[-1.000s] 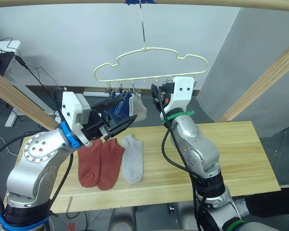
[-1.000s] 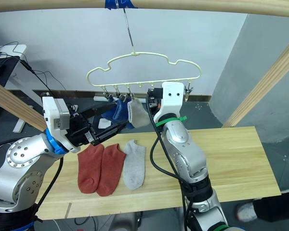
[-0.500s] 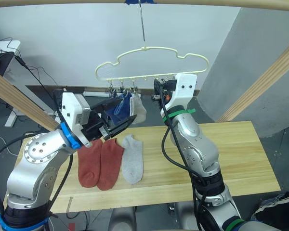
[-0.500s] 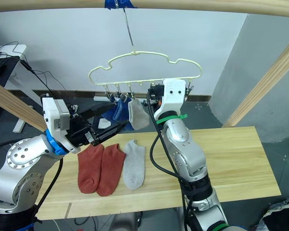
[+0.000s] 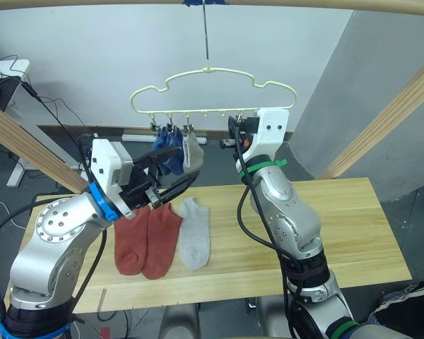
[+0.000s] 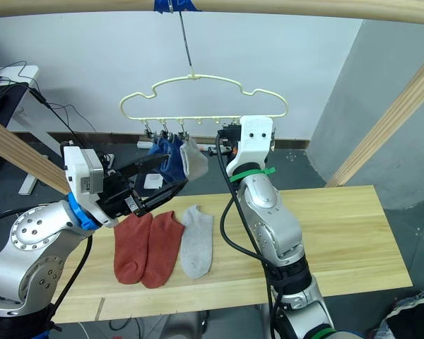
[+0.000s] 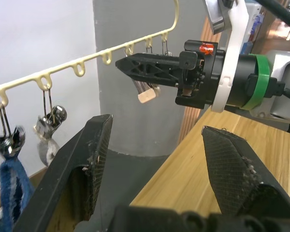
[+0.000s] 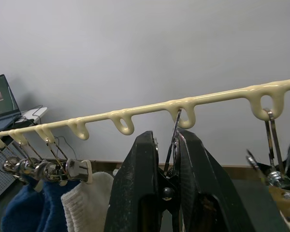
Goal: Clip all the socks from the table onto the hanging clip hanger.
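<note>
Right gripper (image 8: 166, 186) is pinched on a free metal clip (image 8: 173, 140) of the clip hanger (image 5: 212, 70), while the spread-fingered, empty left gripper (image 5: 171, 173) is nearer the grey sock (image 5: 195, 241) lying lengthwise on the table (image 5: 353, 233) below it.

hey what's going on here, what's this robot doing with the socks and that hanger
The robot is clipping socks onto the pale yellow clip hanger. Two blue socks and one grey sock already hang from its clips. Two rust-red socks and one grey sock lie on the table. The right gripper is shut on a free metal clip, while the left gripper is open and holds nothing.
</note>
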Available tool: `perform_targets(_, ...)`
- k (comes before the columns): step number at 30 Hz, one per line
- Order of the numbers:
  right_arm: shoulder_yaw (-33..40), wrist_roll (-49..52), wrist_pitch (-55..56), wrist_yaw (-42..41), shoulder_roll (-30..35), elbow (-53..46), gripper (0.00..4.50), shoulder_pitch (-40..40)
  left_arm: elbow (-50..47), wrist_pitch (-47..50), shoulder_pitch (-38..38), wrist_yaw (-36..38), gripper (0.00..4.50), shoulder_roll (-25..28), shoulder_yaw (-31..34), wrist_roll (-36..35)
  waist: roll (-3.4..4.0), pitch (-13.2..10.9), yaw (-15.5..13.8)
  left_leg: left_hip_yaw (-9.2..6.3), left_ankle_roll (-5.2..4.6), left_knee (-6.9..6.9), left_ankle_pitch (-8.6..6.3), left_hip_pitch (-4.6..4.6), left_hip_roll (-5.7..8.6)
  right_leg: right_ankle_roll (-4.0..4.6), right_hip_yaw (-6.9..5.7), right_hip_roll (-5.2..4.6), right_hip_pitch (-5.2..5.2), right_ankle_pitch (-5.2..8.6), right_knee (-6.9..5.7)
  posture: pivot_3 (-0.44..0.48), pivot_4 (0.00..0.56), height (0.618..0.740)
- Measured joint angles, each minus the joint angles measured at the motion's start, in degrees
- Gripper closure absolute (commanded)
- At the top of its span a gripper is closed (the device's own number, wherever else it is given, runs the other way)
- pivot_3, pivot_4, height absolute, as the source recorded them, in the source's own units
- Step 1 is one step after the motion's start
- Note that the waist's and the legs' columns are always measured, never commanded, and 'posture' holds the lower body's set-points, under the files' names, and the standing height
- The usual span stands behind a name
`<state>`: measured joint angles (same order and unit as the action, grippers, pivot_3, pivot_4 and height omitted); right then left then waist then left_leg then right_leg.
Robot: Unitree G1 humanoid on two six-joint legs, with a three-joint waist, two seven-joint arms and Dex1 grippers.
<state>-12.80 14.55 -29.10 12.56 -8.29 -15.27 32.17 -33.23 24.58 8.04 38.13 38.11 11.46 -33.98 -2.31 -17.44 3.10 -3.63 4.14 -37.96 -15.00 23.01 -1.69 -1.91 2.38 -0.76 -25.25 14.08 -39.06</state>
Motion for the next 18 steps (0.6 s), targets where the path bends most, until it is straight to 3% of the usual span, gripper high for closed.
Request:
perform_targets(9,1.1,0.1,-0.9,0.1,0.0,0.0,4.29,0.0,0.0,2.1,-1.1,-1.5,1.24,-0.8,0.0,-0.1,0.0,0.0,0.0,-0.01,0.0,0.0,0.0,0.0,0.0,0.0,-0.02,0.0,0.0,0.0,0.0,-0.019,0.239,0.74)
perform_targets(10,1.0,0.1,-1.2,0.0,0.0,0.0,3.57,0.0,0.0,2.1,-1.1,-1.5,1.24,-0.8,0.0,-0.1,0.0,0.0,0.0,-0.02,0.0,0.0,0.0,0.0,0.0,0.0,-0.02,0.0,0.0,0.0,-0.01,-0.021,0.238,0.74)
perform_targets(15,0.5,0.1,-3.1,-1.0,0.1,-0.1,1.97,0.0,0.0,2.1,-1.1,-1.5,1.24,-0.8,0.0,-0.1,0.0,0.0,0.0,-0.01,0.0,0.0,0.0,0.0,0.0,0.01,-0.02,0.0,0.0,0.0,0.0,-0.025,0.238,0.74)
perform_targets(18,0.3,0.1,-4.3,-1.3,0.1,-0.1,1.97,0.1,0.0,2.1,-1.1,-1.5,1.24,-0.8,0.0,-0.1,0.0,0.0,0.0,-0.02,0.0,0.0,0.0,0.0,0.0,0.01,-0.02,0.0,0.0,0.0,0.0,-0.027,0.239,0.74)
